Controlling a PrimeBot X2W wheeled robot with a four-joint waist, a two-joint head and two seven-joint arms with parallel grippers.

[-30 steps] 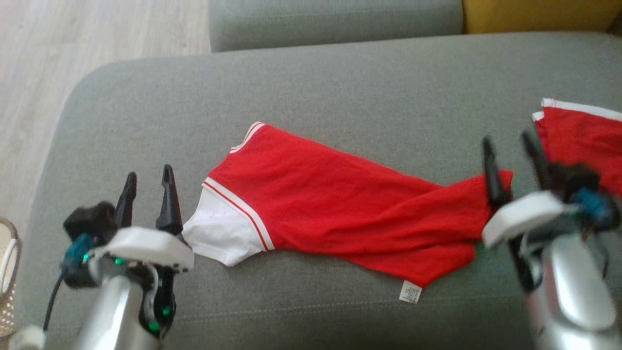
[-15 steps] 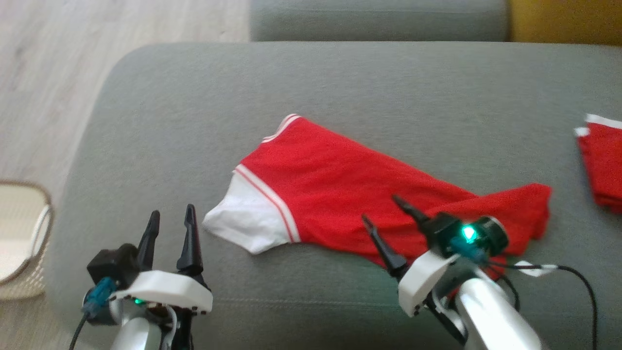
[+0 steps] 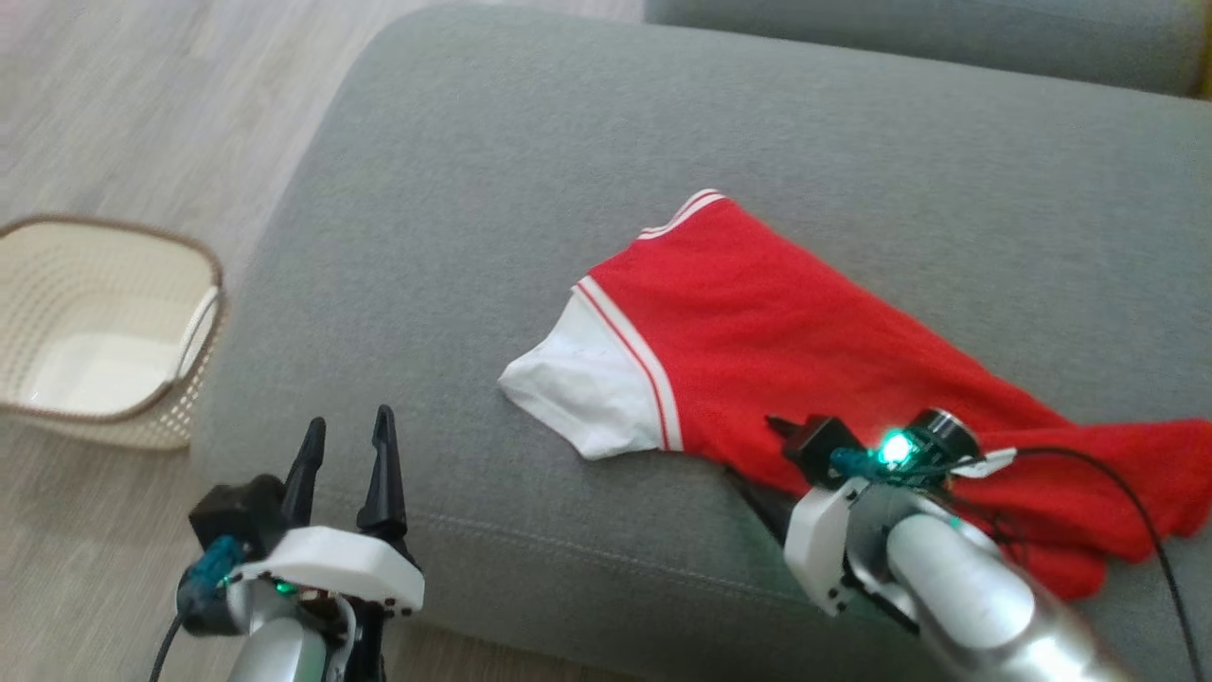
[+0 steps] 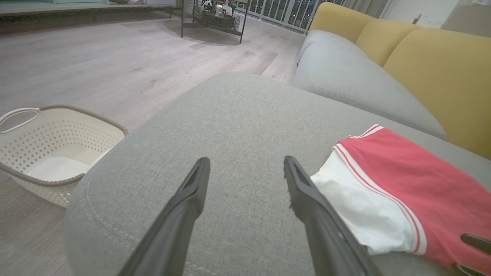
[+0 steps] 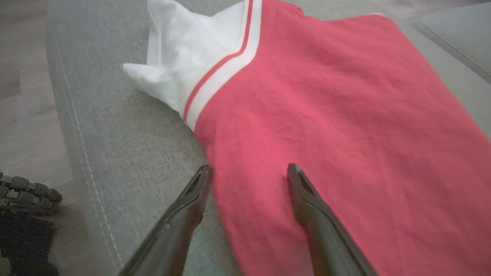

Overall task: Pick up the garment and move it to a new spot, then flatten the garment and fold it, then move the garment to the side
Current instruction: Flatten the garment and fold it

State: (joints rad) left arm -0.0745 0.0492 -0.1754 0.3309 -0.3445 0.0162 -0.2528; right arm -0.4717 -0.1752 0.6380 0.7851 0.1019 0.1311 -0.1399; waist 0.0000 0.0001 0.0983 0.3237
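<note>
The garment [image 3: 805, 350] is a red shirt with a white, red-striped sleeve [image 3: 587, 388]. It lies fairly flat on the grey sofa cushion [image 3: 530, 189]. My right gripper [image 3: 762, 464] hangs low over its near edge, open. In the right wrist view [image 5: 248, 171] one fingertip is over the red cloth [image 5: 345, 134] and the other over grey cushion at the hem. My left gripper [image 3: 346, 445] is open and holds nothing, above the cushion's front left corner, left of the sleeve. The left wrist view [image 4: 246, 163] shows the sleeve [image 4: 356, 207] just right of its fingers.
A cream perforated basket [image 3: 104, 332] stands on the wooden floor [image 3: 142, 95] left of the sofa. A second grey cushion [image 3: 928, 38] lies behind, with yellow backrests [image 4: 433, 69] beyond. The cushion's stitched front edge [image 3: 587, 568] runs just under both grippers.
The head camera has swung left, bringing the basket into view. My right gripper moved from the garment's right end to its near edge, closer to the sleeve. The left gripper also moved, and came a little lower.
</note>
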